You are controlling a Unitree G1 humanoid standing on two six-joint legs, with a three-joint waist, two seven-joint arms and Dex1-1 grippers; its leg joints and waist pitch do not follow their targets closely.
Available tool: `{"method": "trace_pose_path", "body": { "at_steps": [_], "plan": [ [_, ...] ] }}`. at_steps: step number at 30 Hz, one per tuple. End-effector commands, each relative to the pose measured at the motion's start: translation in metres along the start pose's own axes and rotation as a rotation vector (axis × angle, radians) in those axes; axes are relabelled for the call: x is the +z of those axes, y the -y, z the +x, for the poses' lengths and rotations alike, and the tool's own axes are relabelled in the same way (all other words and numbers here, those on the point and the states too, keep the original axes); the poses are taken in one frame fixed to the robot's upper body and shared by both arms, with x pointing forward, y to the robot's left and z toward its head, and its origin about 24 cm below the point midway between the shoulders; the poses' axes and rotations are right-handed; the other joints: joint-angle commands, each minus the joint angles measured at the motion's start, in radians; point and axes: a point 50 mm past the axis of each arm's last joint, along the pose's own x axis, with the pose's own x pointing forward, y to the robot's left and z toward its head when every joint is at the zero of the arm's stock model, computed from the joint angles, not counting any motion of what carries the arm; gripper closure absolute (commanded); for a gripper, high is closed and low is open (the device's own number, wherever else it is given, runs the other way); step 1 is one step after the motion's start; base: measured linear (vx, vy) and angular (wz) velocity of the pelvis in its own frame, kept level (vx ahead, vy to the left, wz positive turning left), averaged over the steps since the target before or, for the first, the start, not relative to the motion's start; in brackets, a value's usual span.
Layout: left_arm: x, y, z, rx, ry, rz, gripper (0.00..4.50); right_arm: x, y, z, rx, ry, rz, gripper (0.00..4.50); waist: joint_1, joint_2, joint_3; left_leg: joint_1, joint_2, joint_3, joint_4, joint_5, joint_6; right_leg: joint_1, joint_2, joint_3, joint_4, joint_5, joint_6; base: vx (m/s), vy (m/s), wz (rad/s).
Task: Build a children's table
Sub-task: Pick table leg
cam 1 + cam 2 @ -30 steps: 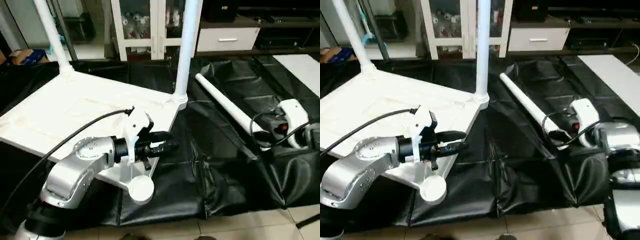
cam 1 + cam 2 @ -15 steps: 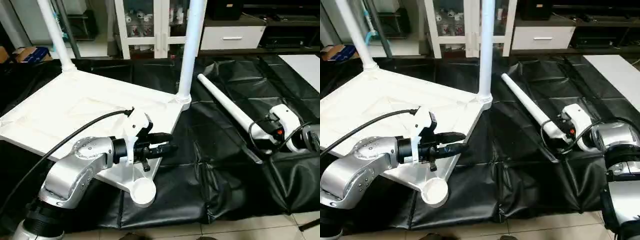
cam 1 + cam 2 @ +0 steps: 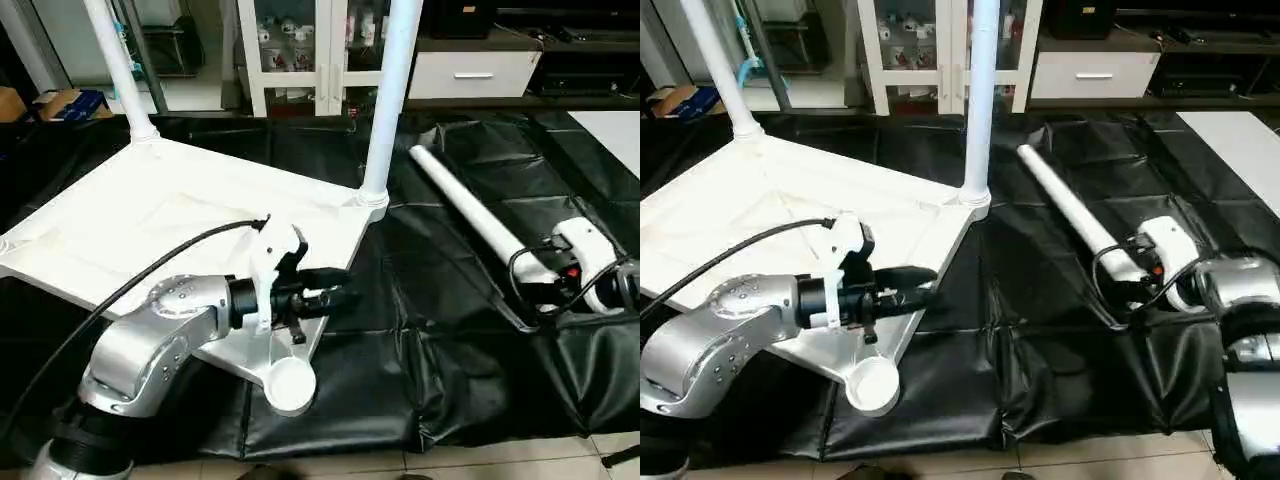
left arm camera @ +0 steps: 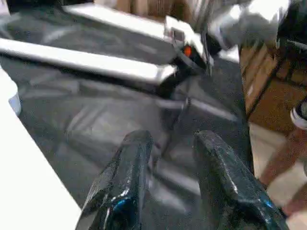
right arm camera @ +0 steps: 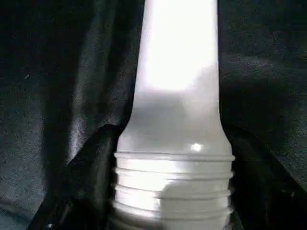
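The children's table top [image 3: 150,225] lies upside down on the left, ribs up. Two white legs stand screwed into it, one at the far corner [image 3: 115,60] and one at the right corner [image 3: 390,100]. The near corner socket [image 3: 288,382] is empty. My left gripper [image 3: 338,296] hovers open by the top's near right edge, nothing between its fingers [image 4: 129,163]. A loose leg [image 3: 470,215] lies on the black sheet to the right. My right gripper [image 3: 548,285] is at that leg's near end, whose threaded end [image 5: 175,182] is seen close up.
A crumpled black sheet [image 3: 400,350] covers the work table under the parts. A white glass-door cabinet [image 3: 320,50] and a drawer unit [image 3: 470,75] stand behind. A white board [image 3: 612,125] lies at the far right. A person's leg [image 4: 285,155] is at the edge of the left wrist view.
The camera has tilted slightly. My right gripper has settled closer onto the loose leg's near end. The left arm has kept its place.
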Motion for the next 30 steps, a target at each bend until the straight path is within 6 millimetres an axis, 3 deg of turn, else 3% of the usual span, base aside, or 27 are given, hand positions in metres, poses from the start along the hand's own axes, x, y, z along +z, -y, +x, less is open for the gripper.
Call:
{"method": "trace_pose_path", "body": {
  "at_steps": [1, 2, 4, 5, 6, 7, 8, 10, 12, 13, 15, 16, 21, 23, 25, 30],
  "plan": [
    [0.012, -0.001, -0.002, 0.009, 0.051, 0.03, 2.77, 0.012, 0.003, -0.008, -0.054, 0.091, -0.016, 1.71, -0.004, -0.026, -0.067, 0.043, 0.12, -0.069, -0.105, -0.356, -0.067, 0.016, -0.049, 0.03, -0.066, -0.238, -0.187, 0.0, 0.0, 0.0],
    [0.013, 0.0, -0.002, 0.008, 0.06, 0.03, 2.77, 0.012, 0.003, -0.008, -0.067, 0.109, -0.017, 1.71, -0.003, -0.022, -0.064, 0.042, 0.12, -0.069, -0.107, -0.361, -0.069, 0.016, -0.05, 0.032, -0.069, -0.247, -0.179, 0.0, 0.0, 0.0],
    [0.025, -0.002, 0.004, 0.031, 0.147, 0.028, 2.77, 0.02, -0.005, -0.012, -0.164, 0.294, -0.043, 1.72, -0.002, -0.025, -0.067, 0.048, 0.121, -0.069, -0.109, -0.363, -0.078, 0.013, -0.053, 0.036, -0.074, -0.246, -0.155, 0.0, 0.0, 0.0],
    [0.03, -0.005, 0.007, 0.063, 0.187, 0.018, 2.77, 0.024, -0.01, -0.014, -0.209, 0.379, -0.055, 1.72, -0.004, -0.026, -0.067, 0.046, 0.122, -0.07, -0.111, -0.36, -0.078, 0.013, -0.052, 0.037, -0.075, -0.241, -0.148, 0.0, 0.0, 0.0],
    [0.033, -0.007, 0.009, 0.081, 0.21, 0.01, 2.77, 0.026, -0.013, -0.016, -0.237, 0.428, -0.059, 1.72, -0.003, -0.02, -0.069, 0.047, 0.12, -0.071, -0.112, -0.353, -0.084, 0.01, -0.053, 0.036, -0.075, -0.229, -0.138, 0.0, 0.0, 0.0],
    [0.043, -0.014, 0.013, 0.137, 0.292, -0.027, 2.77, 0.033, -0.026, -0.022, -0.286, 0.597, -0.073, 1.72, -0.008, -0.024, -0.067, 0.043, 0.122, -0.071, -0.116, -0.357, -0.086, 0.013, -0.052, 0.037, -0.079, -0.226, -0.127, 0.0, 0.0, 0.0],
    [0.045, -0.015, 0.014, 0.145, 0.305, -0.034, 2.6, 0.034, -0.028, -0.024, -0.294, 0.624, -0.074, 1.72, -0.006, -0.024, -0.069, 0.051, 0.121, -0.071, -0.115, -0.376, -0.09, 0.006, -0.053, 0.037, -0.08, -0.244, -0.118, 0.0, 0.0, 0.0],
    [0.055, -0.021, 0.013, 0.182, 0.374, -0.055, 2.44, 0.036, -0.04, -0.032, -0.316, 0.754, -0.047, 1.73, -0.012, -0.027, -0.069, 0.043, 0.119, -0.076, -0.116, -0.385, -0.081, 0.01, -0.052, 0.034, -0.08, -0.269, -0.107, 0.0, 0.0, 0.0],
    [0.06, -0.023, 0.013, 0.19, 0.41, -0.067, 2.31, 0.036, -0.047, -0.036, -0.321, 0.811, -0.03, 1.73, -0.013, -0.027, -0.068, 0.047, 0.119, -0.074, -0.117, -0.385, -0.077, 0.005, -0.051, 0.036, -0.083, -0.274, -0.097, 0.0, 0.0, 0.0],
    [0.076, -0.024, 0.011, 0.165, 0.516, -0.115, 2.31, 0.038, -0.065, -0.049, -0.336, 0.963, -0.05, 1.73, -0.017, -0.027, -0.067, 0.042, 0.117, -0.072, -0.118, -0.374, -0.074, 0.007, -0.05, 0.035, -0.083, -0.265, -0.096, 0.0, 0.0, 0.0],
    [0.085, -0.022, 0.012, 0.132, 0.57, -0.143, 2.06, 0.04, -0.078, -0.057, -0.333, 1.041, -0.101, 1.73, -0.011, -0.024, -0.071, 0.055, 0.119, -0.067, -0.118, -0.368, -0.077, -0.002, -0.048, 0.036, -0.084, -0.235, -0.097, 0.0, 0.0, 0.0],
    [0.09, -0.019, 0.013, 0.098, 0.594, -0.158, 2.02, 0.042, -0.088, -0.062, -0.327, 1.089, -0.137, 1.73, -0.012, -0.023, -0.072, 0.043, 0.12, -0.072, -0.122, -0.34, -0.065, 0.009, -0.047, 0.033, -0.079, -0.192, -0.099, 0.0, 0.0, 0.0],
    [0.11, -0.01, 0.021, 0.001, 0.649, -0.172, 1.62, 0.065, -0.126, -0.079, -0.182, 1.216, -0.354, 1.73, -0.019, -0.023, -0.071, 0.043, 0.119, -0.069, -0.122, -0.29, -0.03, 0.015, -0.043, 0.03, -0.078, -0.148, -0.116, 0.0, 0.0, 0.0],
    [0.113, -0.009, 0.021, -0.006, 0.661, -0.174, 1.6, 0.068, -0.132, -0.079, -0.127, 1.204, -0.378, 1.73, -0.021, -0.022, -0.07, 0.04, 0.119, -0.068, -0.119, -0.284, -0.016, 0.019, -0.048, 0.033, -0.081, -0.15, -0.119, 0.0, 0.0, 0.0],
    [0.116, -0.009, 0.021, -0.02, 0.672, -0.185, 1.29, 0.069, -0.136, -0.078, -0.092, 1.193, -0.4, 1.73, -0.021, -0.026, -0.069, 0.039, 0.119, -0.068, -0.116, -0.278, -0.004, 0.021, -0.051, 0.034, -0.082, -0.165, -0.126, 0.0, 0.0, 0.0],
    [0.126, -0.01, 0.019, -0.042, 0.702, -0.224, 0.85, 0.067, -0.156, -0.075, 0.022, 1.156, -0.548, 1.73, -0.019, -0.028, -0.07, 0.04, 0.12, -0.069, -0.114, -0.25, 0.005, 0.022, -0.046, 0.033, -0.078, -0.143, -0.138, 0.0, 0.0, 0.0]
  ]
}}
